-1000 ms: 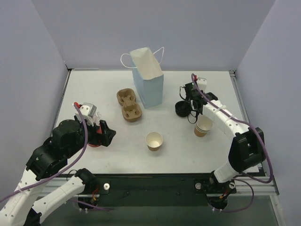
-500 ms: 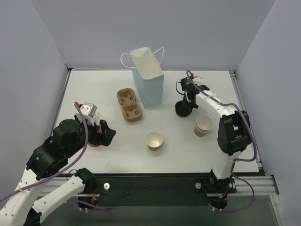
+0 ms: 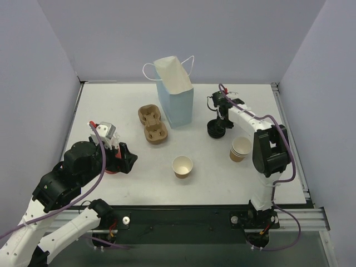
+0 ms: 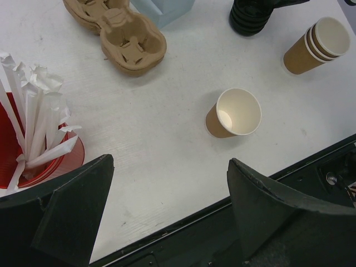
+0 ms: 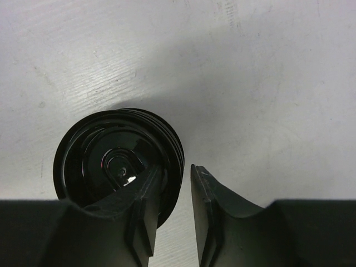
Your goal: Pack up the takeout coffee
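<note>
Open kraft cup (image 3: pixel 182 166) is seen upright and lidless on table (image 3: pixel 111 105), front centre. Stacked kraft cups (image 3: pixel 240 149) are set to its right. Black lid stack (image 3: pixel 216 128) rim is straddled by right gripper (image 5: pixel 177 169), jaws narrowed; actual pinch cannot be told. Left gripper (image 4: pixel 169 167) is spread wide near red cup (image 4: pixel 69 161).

- Counter (image 3: pixel 111 105): matte white, faintly scuffed.
- Paper bag (image 3: pixel 177 105): light blue outside, cream inside, white handles.
- Cup tray (image 3: pixel 153 124): tan pulp, unpatterned.
- Single paper cup (image 3: pixel 182 166): kraft brown outside, off-white inside.
- Stacked cups (image 3: pixel 240 149): the same brown, with pale rims.
- Lids (image 3: pixel 216 128): glossy black, no markings.
- Red cup (image 4: pixel 11 150): plain red, holding white paper-wrapped straws (image 4: pixel 33 122).
- Walls: pale lavender-grey.
</note>
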`<action>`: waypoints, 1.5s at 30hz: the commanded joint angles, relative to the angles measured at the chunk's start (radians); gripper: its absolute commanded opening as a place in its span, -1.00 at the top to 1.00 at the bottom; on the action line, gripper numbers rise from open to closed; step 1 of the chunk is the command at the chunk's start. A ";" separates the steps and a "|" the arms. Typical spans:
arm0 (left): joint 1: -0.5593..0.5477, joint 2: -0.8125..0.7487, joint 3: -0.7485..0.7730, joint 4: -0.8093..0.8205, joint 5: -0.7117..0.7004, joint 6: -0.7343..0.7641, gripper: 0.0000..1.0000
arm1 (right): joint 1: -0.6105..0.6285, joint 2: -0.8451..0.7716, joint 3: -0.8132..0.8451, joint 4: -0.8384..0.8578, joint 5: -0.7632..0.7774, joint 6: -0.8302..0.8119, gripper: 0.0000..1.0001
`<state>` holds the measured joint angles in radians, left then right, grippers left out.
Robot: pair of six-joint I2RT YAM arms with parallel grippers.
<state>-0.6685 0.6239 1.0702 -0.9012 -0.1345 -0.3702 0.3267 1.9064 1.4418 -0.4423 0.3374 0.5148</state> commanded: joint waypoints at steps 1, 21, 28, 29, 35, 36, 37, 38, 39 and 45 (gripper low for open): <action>-0.003 0.005 -0.001 0.041 -0.005 0.016 -0.86 | -0.006 0.002 0.039 -0.039 0.015 -0.015 0.55; -0.003 0.040 0.037 0.042 -0.016 0.053 -0.86 | 0.001 -0.164 0.077 -0.076 -0.031 -0.074 0.74; -0.005 0.141 0.131 0.077 0.010 0.030 -0.78 | 0.119 -0.429 -0.087 -0.065 -0.034 -0.114 0.74; -0.005 0.163 0.137 0.087 0.015 0.027 -0.77 | 0.149 -0.490 -0.130 -0.064 -0.012 -0.116 0.74; -0.008 0.265 0.178 0.205 0.105 0.045 -0.68 | 0.336 -0.687 -0.245 -0.067 -0.043 -0.026 0.74; -0.011 0.279 0.177 0.243 0.134 0.075 -0.61 | 0.353 -0.704 -0.265 -0.067 -0.072 -0.012 0.75; -0.013 0.295 0.175 0.260 0.162 0.097 -0.57 | 0.380 -0.716 -0.270 -0.067 -0.095 0.013 0.74; -0.031 0.322 0.169 0.275 0.173 0.123 -0.54 | 0.394 -0.733 -0.273 -0.067 -0.116 0.020 0.75; -0.042 0.333 0.165 0.304 0.186 0.178 -0.52 | 0.408 -0.734 -0.273 -0.068 -0.159 0.027 0.75; -0.144 0.341 0.084 0.418 0.312 0.515 -0.46 | 0.463 -0.705 -0.230 -0.119 -0.362 0.004 0.75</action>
<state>-0.7475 0.9939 1.1950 -0.6342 0.0448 -0.1352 0.7635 1.1862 1.1763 -0.5045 0.1226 0.5129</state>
